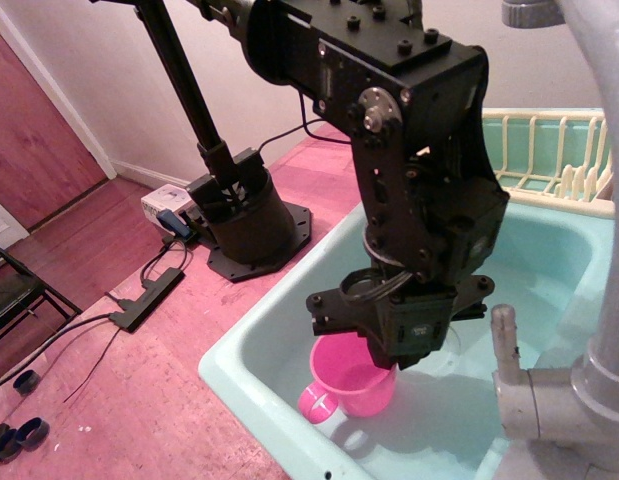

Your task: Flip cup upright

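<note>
observation.image | tool (381, 360) grip unclear, over cup (346, 378) | cup upright in sink (251, 352)

1 raised view faces the sink (259, 345) closely.

We see a bright pink cup (351, 375) against a pale mint-green sink (249, 345). Above it, the arm (409, 170) and its fingers (404, 352) are matte black. At 2 o'clock sits a cream and mint drying rack (549, 150). The faucet (579, 330) is grey. The desk (119, 400) is reddish pink, the wall (89, 70) off-white.
</note>
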You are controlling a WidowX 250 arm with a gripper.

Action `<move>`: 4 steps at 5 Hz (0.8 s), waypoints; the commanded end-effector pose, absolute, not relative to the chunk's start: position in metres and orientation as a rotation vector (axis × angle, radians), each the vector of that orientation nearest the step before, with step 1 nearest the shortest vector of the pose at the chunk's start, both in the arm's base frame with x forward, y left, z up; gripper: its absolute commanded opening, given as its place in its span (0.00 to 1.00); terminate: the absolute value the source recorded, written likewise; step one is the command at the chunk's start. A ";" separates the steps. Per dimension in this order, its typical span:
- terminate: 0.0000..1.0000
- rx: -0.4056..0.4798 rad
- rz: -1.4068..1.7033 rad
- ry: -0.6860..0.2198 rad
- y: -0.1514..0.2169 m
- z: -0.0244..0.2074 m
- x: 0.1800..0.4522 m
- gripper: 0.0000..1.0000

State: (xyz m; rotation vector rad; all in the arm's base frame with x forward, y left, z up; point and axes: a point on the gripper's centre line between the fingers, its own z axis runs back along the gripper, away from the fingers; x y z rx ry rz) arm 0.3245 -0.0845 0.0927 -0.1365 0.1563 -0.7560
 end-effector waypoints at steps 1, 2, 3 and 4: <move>0.00 -0.108 -0.706 0.047 -0.074 0.125 0.331 1.00; 0.00 -0.109 -0.705 0.015 -0.070 0.137 0.333 1.00; 0.00 -0.077 -0.722 0.001 -0.069 0.155 0.328 1.00; 0.00 -0.029 -0.719 -0.022 -0.066 0.182 0.313 1.00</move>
